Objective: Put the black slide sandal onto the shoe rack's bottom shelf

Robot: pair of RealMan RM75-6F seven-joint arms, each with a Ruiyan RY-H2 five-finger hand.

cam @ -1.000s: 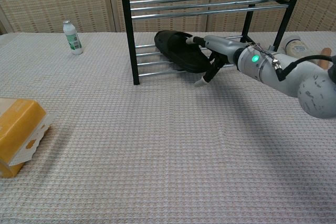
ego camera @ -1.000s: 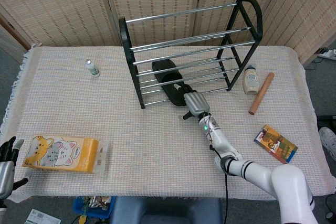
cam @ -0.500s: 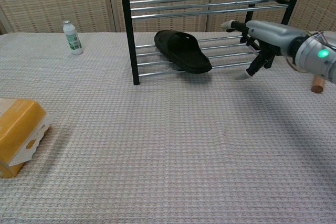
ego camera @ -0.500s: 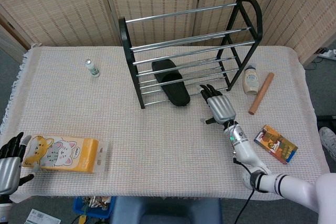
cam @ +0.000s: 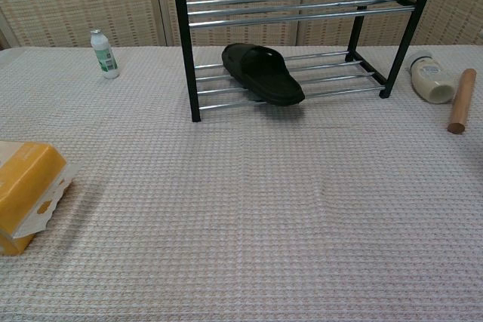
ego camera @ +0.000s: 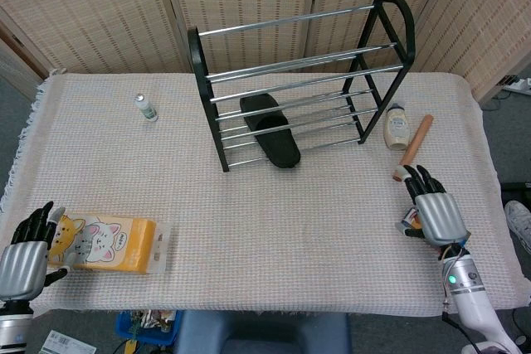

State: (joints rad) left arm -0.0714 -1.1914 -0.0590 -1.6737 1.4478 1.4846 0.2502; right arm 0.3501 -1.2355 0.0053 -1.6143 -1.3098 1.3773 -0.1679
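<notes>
the black slide sandal (ego camera: pixel 270 131) lies across the rods of the bottom shelf (ego camera: pixel 292 133) of the shoe rack (ego camera: pixel 303 76), toe overhanging the front rod toward 6 o'clock; nothing touches it. a second ago the right hand (ego camera: pixel 434 213) was open beside the sandal at the rack; it has since drawn back to about 4 o'clock of the rack, near the desk (ego camera: pixel 249 230) edge, fingers apart and holding nothing, just over a small coloured box. the left hand (ego camera: pixel 23 254) sits at 8 o'clock, beside the cat-print tissue pack (ego camera: pixel 104 243), fingers loosely spread, empty. judged from this, the placement is done. a cream bottle (ego camera: pixel 397 126) and wooden rolling pin (ego camera: pixel 412 147) lie at 3 o'clock of the rack; a small green-label bottle (ego camera: pixel 146 107) stands at 9 o'clock.
</notes>
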